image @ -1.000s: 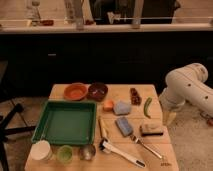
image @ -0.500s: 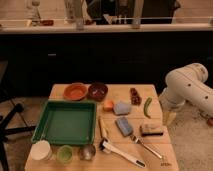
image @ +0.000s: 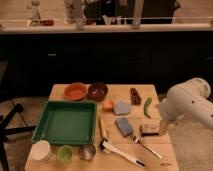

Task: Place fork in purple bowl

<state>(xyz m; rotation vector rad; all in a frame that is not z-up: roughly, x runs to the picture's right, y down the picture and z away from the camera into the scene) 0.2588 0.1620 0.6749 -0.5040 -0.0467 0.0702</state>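
Observation:
The fork (image: 143, 145) is slim and silver and lies at the table's front right, just right of the blue sponge (image: 124, 126). The purple bowl (image: 98, 91) sits at the back of the table, next to an orange bowl (image: 75, 91). My white arm (image: 190, 104) reaches in from the right. My gripper (image: 163, 128) hangs at the table's right edge, right of a brown block (image: 148, 129) and a little behind and to the right of the fork, apart from it.
A green tray (image: 65, 121) fills the left side. White (image: 41, 149), green (image: 64, 153) and metal (image: 88, 151) cups stand along the front. A white-handled utensil (image: 122, 153) lies at the front. A green pepper (image: 147, 107), a grey sponge (image: 121, 108) and a small orange item (image: 108, 105) lie mid-table.

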